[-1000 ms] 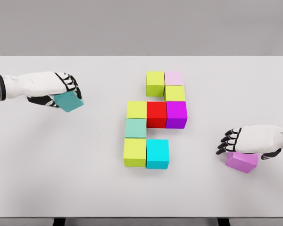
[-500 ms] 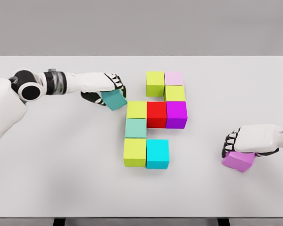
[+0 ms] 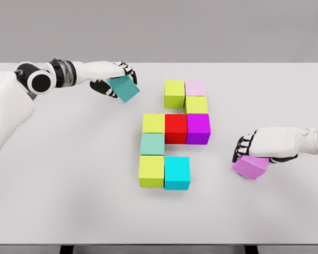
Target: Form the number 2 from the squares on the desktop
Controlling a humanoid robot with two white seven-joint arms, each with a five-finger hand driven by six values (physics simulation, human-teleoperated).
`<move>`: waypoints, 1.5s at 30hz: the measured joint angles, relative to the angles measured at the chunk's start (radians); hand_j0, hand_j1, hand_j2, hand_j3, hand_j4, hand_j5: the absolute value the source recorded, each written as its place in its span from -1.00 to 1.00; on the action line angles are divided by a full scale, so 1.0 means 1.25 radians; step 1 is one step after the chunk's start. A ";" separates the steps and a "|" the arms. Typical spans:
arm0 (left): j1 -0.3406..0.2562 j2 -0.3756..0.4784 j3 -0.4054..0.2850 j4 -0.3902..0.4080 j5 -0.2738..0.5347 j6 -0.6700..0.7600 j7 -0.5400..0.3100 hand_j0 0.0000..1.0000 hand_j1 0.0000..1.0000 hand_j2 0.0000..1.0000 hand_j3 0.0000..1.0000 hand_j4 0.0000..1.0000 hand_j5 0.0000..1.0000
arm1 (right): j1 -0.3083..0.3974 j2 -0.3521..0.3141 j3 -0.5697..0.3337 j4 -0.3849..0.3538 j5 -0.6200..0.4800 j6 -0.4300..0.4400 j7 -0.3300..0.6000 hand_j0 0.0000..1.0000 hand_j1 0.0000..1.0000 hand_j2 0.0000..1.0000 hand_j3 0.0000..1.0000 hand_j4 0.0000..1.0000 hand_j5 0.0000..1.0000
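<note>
The white bench [image 3: 53, 211] fills the view, and on it sits the block cluster. Top row: a lime cube [image 3: 174, 93] with a pale pink cube [image 3: 195, 88] touching its right side, and a second lime cube [image 3: 196, 105] just below the pink one. Middle row: a yellow-green cube [image 3: 153, 123], a red cube [image 3: 176, 128] and a magenta cube [image 3: 198, 128], side by side and touching. Below the yellow-green one comes a mint cube [image 3: 152, 144], then another lime cube [image 3: 151, 170] with a cyan cube [image 3: 177, 172] against its right side.

The left arm reaches in long from the left edge, stretched almost level across the far part of the bench. The left hand [image 3: 112, 79] has its fingers closed around a teal cube [image 3: 123, 88], which is tilted and sits left of the top lime cube, apart from it with a clear gap.

The right arm comes in low from the right edge, forearm level. The right hand [image 3: 257, 148] lies palm down over a violet cube [image 3: 249, 167], dark fingers curled over its left top edge, gripping it. That cube is tilted, well apart from the cluster, to the right of the cyan cube.
</note>
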 measured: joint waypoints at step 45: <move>-0.060 -0.151 -0.210 -0.160 0.158 0.821 0.146 -0.15 -0.15 -0.15 -0.15 -0.15 -0.15 | -0.077 0.062 -0.009 -0.033 -0.006 0.000 0.000 1.00 1.00 1.00 1.00 1.00 1.00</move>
